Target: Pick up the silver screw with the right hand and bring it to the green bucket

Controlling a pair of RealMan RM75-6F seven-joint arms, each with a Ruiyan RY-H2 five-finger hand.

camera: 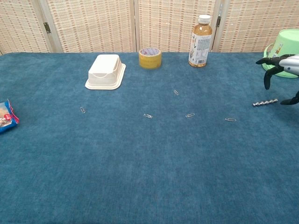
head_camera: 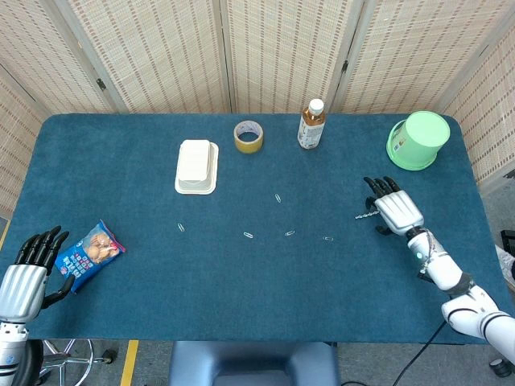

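Observation:
The silver screw [head_camera: 365, 215] [camera: 265, 102] lies flat on the blue table right of centre. My right hand [head_camera: 392, 211] [camera: 282, 70] hovers just above its right end, fingers spread, holding nothing; the head view hides part of the screw under it. The green bucket [head_camera: 418, 140] [camera: 283, 53] stands upside down at the far right corner. My left hand [head_camera: 26, 273] rests open at the near left edge beside a snack packet, out of the chest view.
A blue snack packet [head_camera: 88, 254] lies near the left hand. At the back stand a white box [head_camera: 197, 166], a yellow tape roll [head_camera: 248, 136] and a tea bottle [head_camera: 311, 125]. Several paper clips [head_camera: 290, 233] dot the table's middle.

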